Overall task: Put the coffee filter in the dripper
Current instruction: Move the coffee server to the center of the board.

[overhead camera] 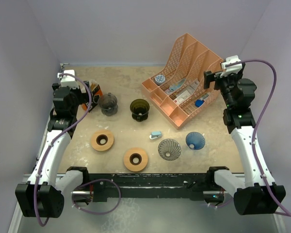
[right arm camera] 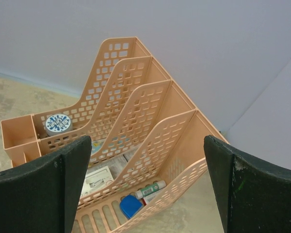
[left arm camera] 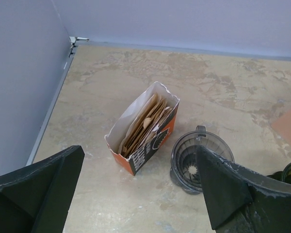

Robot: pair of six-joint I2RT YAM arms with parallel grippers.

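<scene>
1. The task appears to be at its first step, the reach for a filter. Nothing is held, and no dripper has paper in it that I can see.
2. The left gripper [left arm camera: 139,155] is spread wide and empty. It hangs over the far left of the table, looking down on the filter box [left arm camera: 153,148].
3. The coffee filters [left arm camera: 144,124] are brown paper, packed upright in that open-topped box. The smoky dripper [left arm camera: 200,160] stands just right of the box, close to it but not touching.
4. Three more drippers stand further right: an olive dripper [overhead camera: 139,109], a clear ribbed dripper [overhead camera: 169,149] and a blue dripper [overhead camera: 195,140]. The task names none of them, so I judge the smoky one the likeliest target because it is nearest the filters.
5. The right gripper [right arm camera: 146,141] is also fully spread and holds nothing. It is raised at the far right, facing the peach organizer [right arm camera: 136,102], well apart from the filters.
6. The next move probably falls to the left arm. It would lower into the box's open top and pinch the upper edge of a single filter.
7. The sheets sit tight together, so several may come up at once. The light box could also tip or lift with them.
</scene>
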